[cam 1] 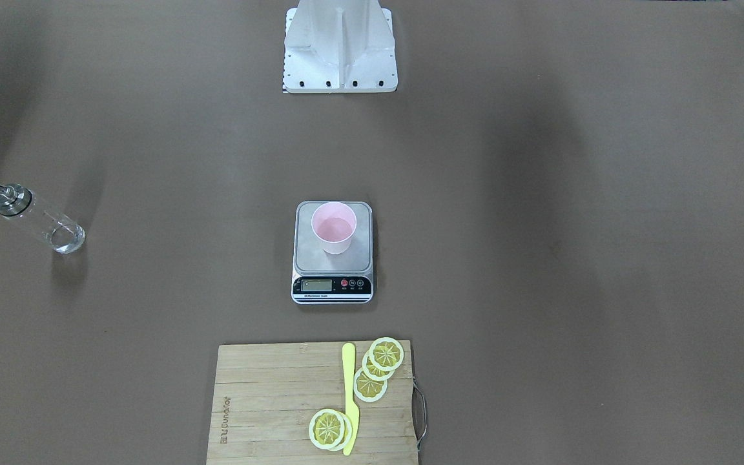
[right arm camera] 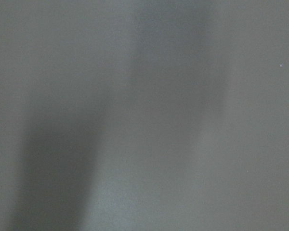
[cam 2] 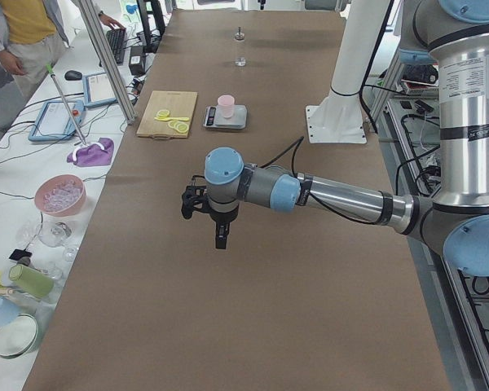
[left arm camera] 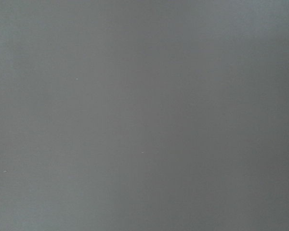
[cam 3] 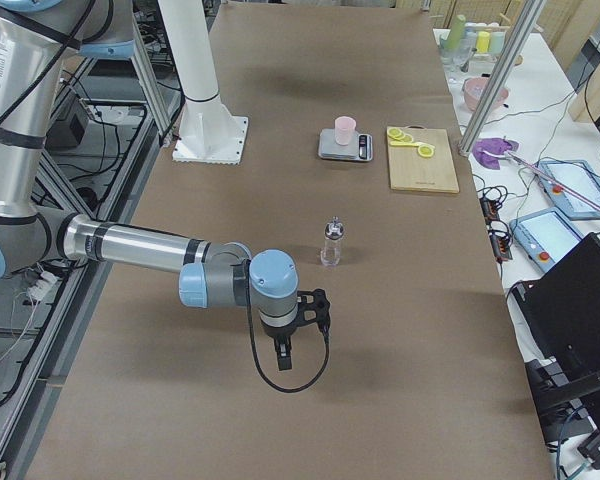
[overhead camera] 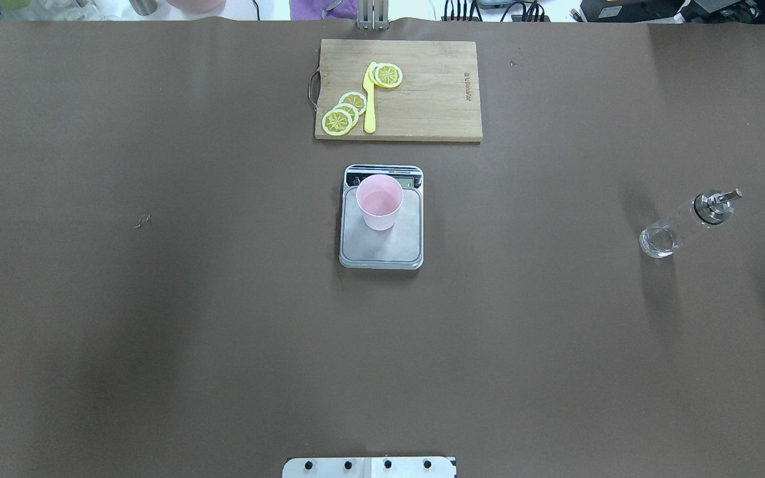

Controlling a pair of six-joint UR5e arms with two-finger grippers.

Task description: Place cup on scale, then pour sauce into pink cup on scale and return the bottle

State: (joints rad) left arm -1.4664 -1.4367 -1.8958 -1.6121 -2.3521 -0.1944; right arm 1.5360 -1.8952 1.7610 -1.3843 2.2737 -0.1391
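The pale pink cup stands upright on the silver platform of the scale at the table's middle; both also show in the overhead view, cup on scale. The clear glass bottle with a metal cap stands upright and alone on the robot's right side, also seen from the front and from the right. My left gripper hovers over bare table far from the scale. My right gripper hovers near the bottle, apart from it. I cannot tell whether either is open. Both wrist views show only table.
A wooden cutting board with lemon slices and a yellow knife lies beyond the scale. The robot's base plate stands at the near edge. Bowls and clutter sit on a side table.
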